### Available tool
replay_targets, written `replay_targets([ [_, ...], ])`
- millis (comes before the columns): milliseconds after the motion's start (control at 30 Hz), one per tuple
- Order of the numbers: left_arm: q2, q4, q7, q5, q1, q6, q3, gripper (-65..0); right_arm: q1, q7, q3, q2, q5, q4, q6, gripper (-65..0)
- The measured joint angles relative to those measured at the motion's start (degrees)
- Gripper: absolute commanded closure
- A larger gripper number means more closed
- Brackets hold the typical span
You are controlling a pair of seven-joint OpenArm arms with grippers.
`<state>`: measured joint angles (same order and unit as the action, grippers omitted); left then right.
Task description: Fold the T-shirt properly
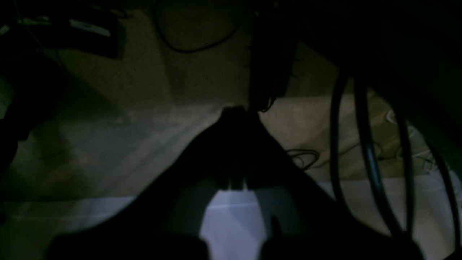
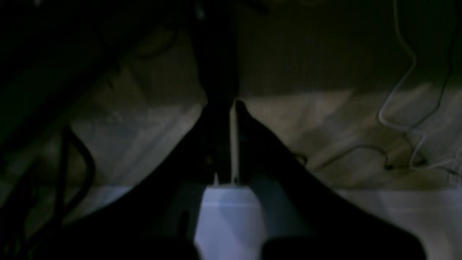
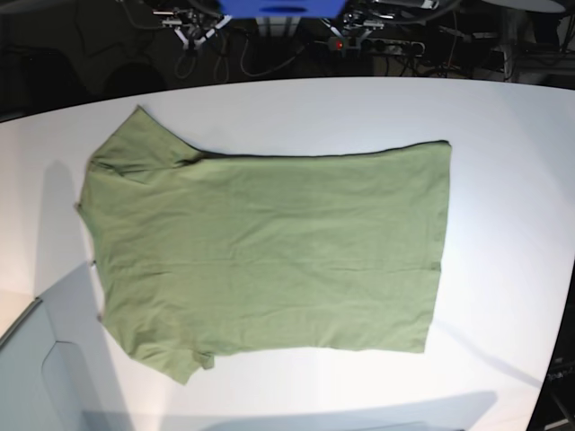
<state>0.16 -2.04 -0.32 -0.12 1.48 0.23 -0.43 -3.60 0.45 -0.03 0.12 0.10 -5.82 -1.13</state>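
The olive-green T-shirt (image 3: 269, 251) lies spread flat on the white table (image 3: 503, 135) in the base view, collar end to the left and hem to the right. One sleeve points to the far left corner, the other to the near left. Both arms show at the top edge of the base view. In the dim left wrist view my left gripper (image 1: 236, 110) is shut, its tips together with nothing between them. In the right wrist view my right gripper (image 2: 231, 104) is shut too and holds nothing. Neither wrist view shows the shirt.
Both wrist cameras look past a pale table edge (image 1: 231, 224) at a dim floor. Thick dark cables (image 1: 368, 151) hang at the right of the left wrist view, and a thin white cable (image 2: 400, 90) trails in the right wrist view. Power strips and wiring (image 3: 359, 36) sit behind the table.
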Motion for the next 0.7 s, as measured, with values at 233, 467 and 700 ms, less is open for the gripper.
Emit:
replay_targets([
  [233,0.61,-1.14,-0.15,-0.13,-0.17,0.00,0.00,-0.3,-1.75,-0.09,-0.04,0.02,-0.02,-2.58,0.02,0.0],
  [467,0.98,-1.14,-0.13,-0.13,-0.04,-0.02,0.00,-0.3,-1.99,-0.04,-0.04,0.02,-0.02,-2.82,0.02,0.0],
  [700,1.07,-1.42,-0.20,-0.11,0.59,-0.02,0.31,-0.1,-1.53,-0.02,-0.04,0.02,-0.02,-2.95,0.00,0.0],
])
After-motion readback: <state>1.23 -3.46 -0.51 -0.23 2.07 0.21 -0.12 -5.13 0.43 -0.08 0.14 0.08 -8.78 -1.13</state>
